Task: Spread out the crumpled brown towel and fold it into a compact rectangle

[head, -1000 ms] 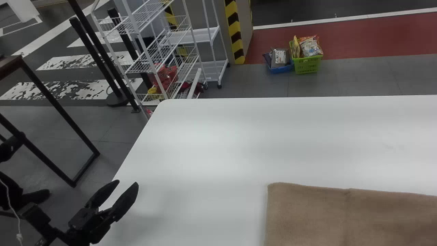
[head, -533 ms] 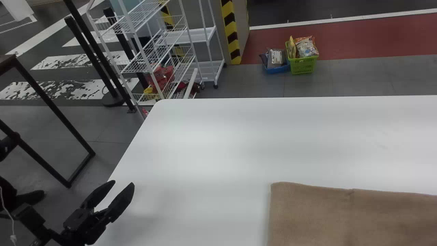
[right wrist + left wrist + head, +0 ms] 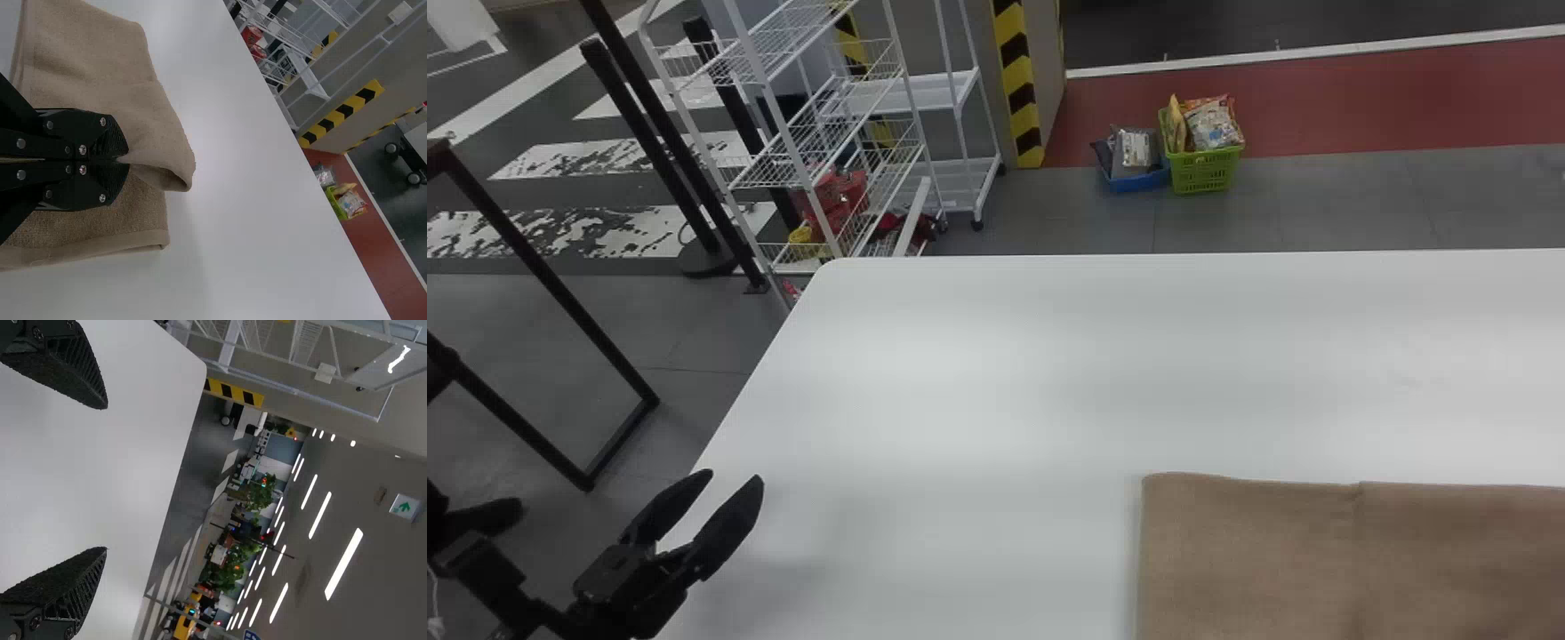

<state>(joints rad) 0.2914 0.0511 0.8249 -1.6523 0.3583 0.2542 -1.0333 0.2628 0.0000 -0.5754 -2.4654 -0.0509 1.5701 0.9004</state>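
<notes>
My left gripper (image 3: 734, 484) stands open over the table's left edge in the head view, well to the left of the brown towel (image 3: 1254, 560). Its two fingers are wide apart in the left wrist view, with nothing between them, and the left gripper (image 3: 103, 479) has white table behind it. The towel lies flat and folded at the lower right of the head view. In the right wrist view my right gripper (image 3: 123, 160) is shut on a fold of the towel (image 3: 100, 53), pinching it up so that a flap curls beyond the fingertips.
The white table (image 3: 978, 382) spreads around the towel. Beyond its far left corner stand white wire racks (image 3: 809, 133). A green basket (image 3: 1205, 169) with packets sits on the floor behind. A dark table frame (image 3: 543, 258) is at the left.
The head view has swung slightly, so the racks and left gripper sit further left and the towel further right. The towel's far edge at the right has risen and straightened a little.
</notes>
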